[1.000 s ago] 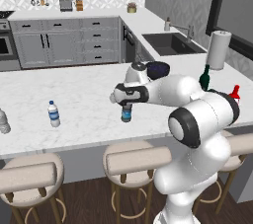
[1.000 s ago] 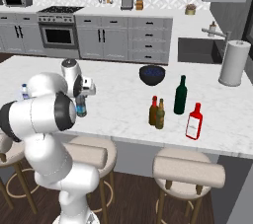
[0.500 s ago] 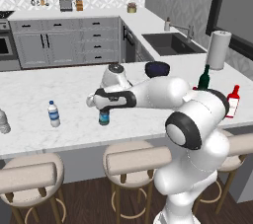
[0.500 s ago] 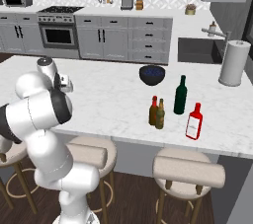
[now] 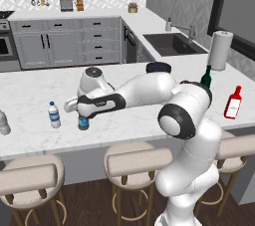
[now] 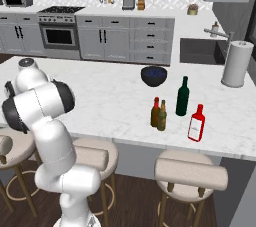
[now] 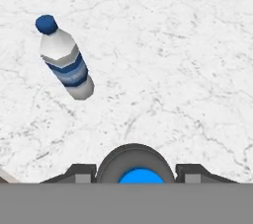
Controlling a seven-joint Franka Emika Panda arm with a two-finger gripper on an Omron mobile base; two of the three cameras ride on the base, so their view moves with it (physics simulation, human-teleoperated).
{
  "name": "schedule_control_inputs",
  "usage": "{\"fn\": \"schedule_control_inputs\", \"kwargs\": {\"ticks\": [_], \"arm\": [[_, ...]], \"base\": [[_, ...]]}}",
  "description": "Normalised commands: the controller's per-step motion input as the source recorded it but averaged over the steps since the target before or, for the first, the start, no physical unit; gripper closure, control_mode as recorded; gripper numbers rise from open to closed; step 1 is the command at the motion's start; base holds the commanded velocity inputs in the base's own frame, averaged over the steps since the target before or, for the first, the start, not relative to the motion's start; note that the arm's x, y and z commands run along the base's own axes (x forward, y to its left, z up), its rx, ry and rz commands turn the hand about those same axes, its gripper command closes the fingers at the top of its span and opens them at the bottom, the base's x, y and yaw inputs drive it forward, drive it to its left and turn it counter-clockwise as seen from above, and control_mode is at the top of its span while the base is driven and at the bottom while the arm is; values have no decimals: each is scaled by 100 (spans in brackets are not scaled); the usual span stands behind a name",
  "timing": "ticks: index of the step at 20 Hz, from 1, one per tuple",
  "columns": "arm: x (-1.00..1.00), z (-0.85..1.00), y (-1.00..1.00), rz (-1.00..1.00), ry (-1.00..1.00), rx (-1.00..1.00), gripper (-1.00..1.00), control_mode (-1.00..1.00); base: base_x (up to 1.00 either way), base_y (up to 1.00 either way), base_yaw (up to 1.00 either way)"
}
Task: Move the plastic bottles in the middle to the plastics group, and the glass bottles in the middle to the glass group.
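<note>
The arm is stretched out low over the marble worktop [image 5: 30, 88] with its tool [image 5: 83, 119] closed about halfway around the small dark blue plastic bottle [image 5: 83, 122]. In the hand view the bottle's dark cap sits squarely between the two finger tips. From the left base view the bottle's foot looks to be at or just above the worktop; I cannot tell which.

It is near the blue-capped water bottle [image 5: 54, 114], which stands at about nine o'clock from it in the left base view. The greyish water bottle [image 5: 3, 122] stands further the same way, at the picture's edge. So I judge the plastic half of the job to be nearly done, with only a little more carrying that way and the letting go left.

The glass half looks untouched. The dark brown bottle with the red top [image 6: 155, 112] and the olive-amber bottle [image 6: 162, 115] stand touching or almost so, mid-worktop. The tall green wine bottle [image 6: 182, 96] is near them at about one o'clock in the right base view, and the red bottle with the white label [image 6: 196, 123] at about three o'clock. Both brown bottles have yet to be carried to that pair.

As for containers, a dark bowl [image 6: 153, 76] sits behind the brown bottles; from here its inside looks bluish, and I cannot make out anything in it. The sink [image 5: 172, 43] beyond shows nothing inside.
</note>
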Motion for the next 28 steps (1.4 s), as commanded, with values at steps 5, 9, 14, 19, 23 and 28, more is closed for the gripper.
{"fn": "schedule_control_inputs", "kwargs": {"ticks": [5, 9, 14, 19, 23, 28], "arm": [[-5, -3, 51, 1, 0, 0, 100, -100], [0, -12, 37, 0, 0, 0, 100, -100], [0, -13, 44, 0, 0, 2, 100, -100], [0, -12, 49, 0, -1, 3, 100, -100], [2, -21, 42, 0, 0, 1, 100, -100], [3, -32, 28, 0, 0, 0, 100, -100]], "base": [[0, 0, 0], [0, 0, 0], [0, 0, 0], [0, 0, 0], [0, 0, 0], [0, 0, 0]]}}
